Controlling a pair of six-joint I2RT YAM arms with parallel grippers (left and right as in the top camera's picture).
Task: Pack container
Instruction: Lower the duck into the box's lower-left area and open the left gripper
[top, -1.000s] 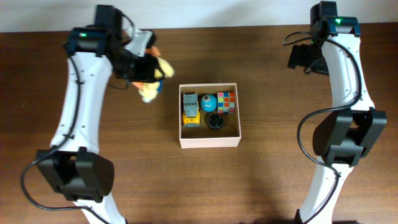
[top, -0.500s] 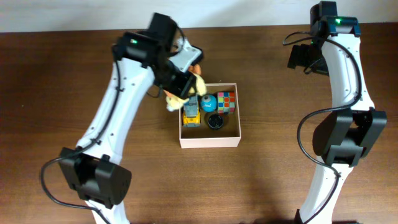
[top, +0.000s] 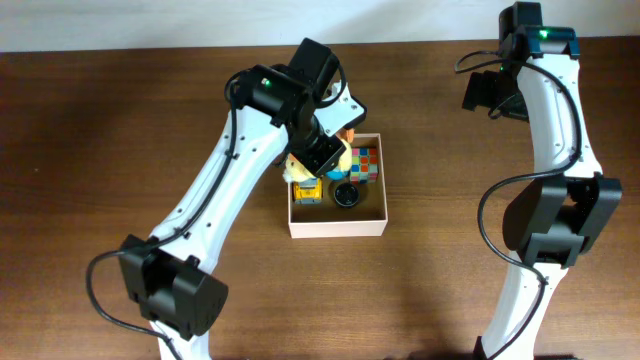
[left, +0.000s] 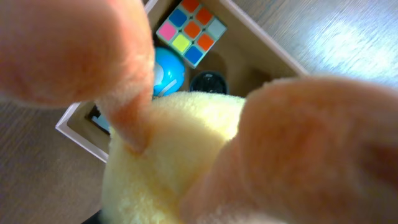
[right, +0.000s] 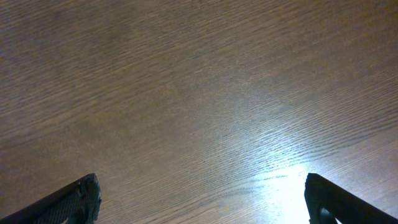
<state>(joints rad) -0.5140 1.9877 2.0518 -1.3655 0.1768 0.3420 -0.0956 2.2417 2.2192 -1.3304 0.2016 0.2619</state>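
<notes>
The container, a square white-walled box with a tan inside, sits mid-table. It holds a colour cube, a black round piece and a yellow toy truck. My left gripper grips a yellow and orange plush toy and holds it over the box's far left part. In the left wrist view the plush toy fills the frame and hides the fingers. Behind it are the cube, a blue ball and the box wall. My right gripper is open and empty.
The right wrist view shows only bare brown wood between the open fingers. The right arm stands at the table's far right, well apart from the box. Bare table lies all round the box.
My left arm has carried the plush toy to the right, from the left of the box to above the box. The right arm has not moved.
</notes>
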